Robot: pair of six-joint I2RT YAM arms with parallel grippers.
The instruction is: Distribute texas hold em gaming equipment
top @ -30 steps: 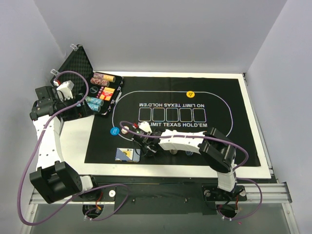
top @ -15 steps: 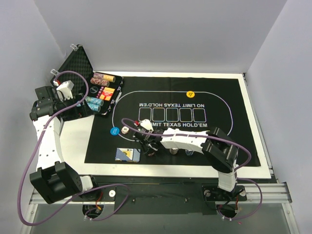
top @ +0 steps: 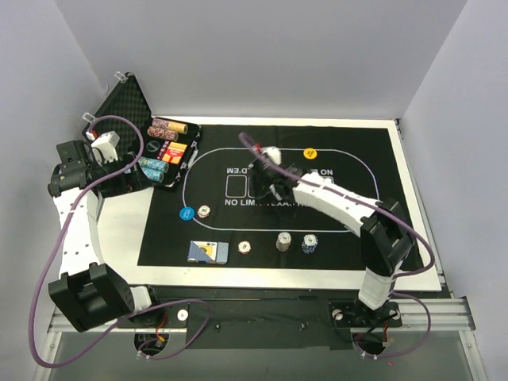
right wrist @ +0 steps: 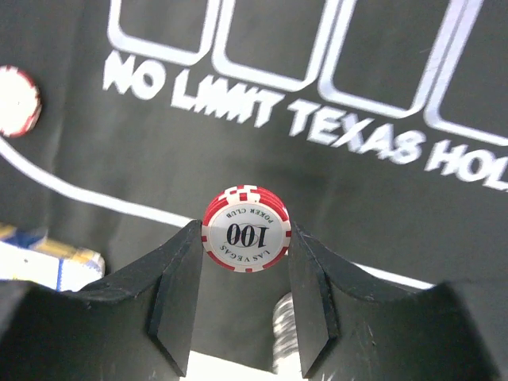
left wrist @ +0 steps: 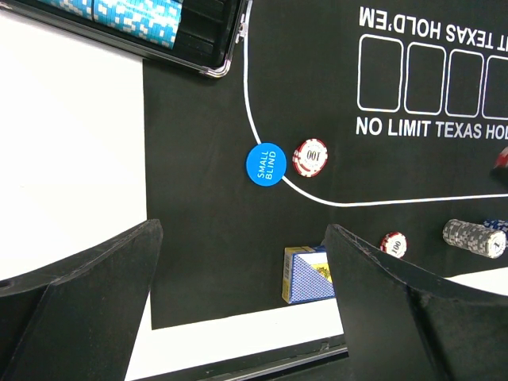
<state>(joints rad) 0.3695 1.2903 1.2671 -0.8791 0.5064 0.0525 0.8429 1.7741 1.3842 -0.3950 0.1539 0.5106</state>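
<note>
My right gripper (right wrist: 246, 232) is shut on a small stack of red-and-white "100" poker chips (right wrist: 246, 225), held above the mat's printed lettering. Seen from above, that gripper (top: 265, 186) hangs over the card boxes at the mat's middle. On the mat lie a blue "small blind" button (top: 186, 213) with one red chip (top: 205, 211) beside it, a blue card box (top: 208, 252), a red chip, a grey stack (top: 283, 241), a blue stack (top: 309, 244) and a yellow button (top: 309, 152). My left gripper (left wrist: 240, 300) stands open and empty, high over the mat's left edge.
The open black case (top: 125, 101) stands at the back left, its tray (top: 187, 157) holding rows of chips. The black felt mat (top: 365, 230) lies on a white board (top: 427, 238). White walls close in on three sides.
My right gripper has lifted from the mat's front left and swung toward its centre with the red chips. A red chip now shows at the front. The left arm is still.
</note>
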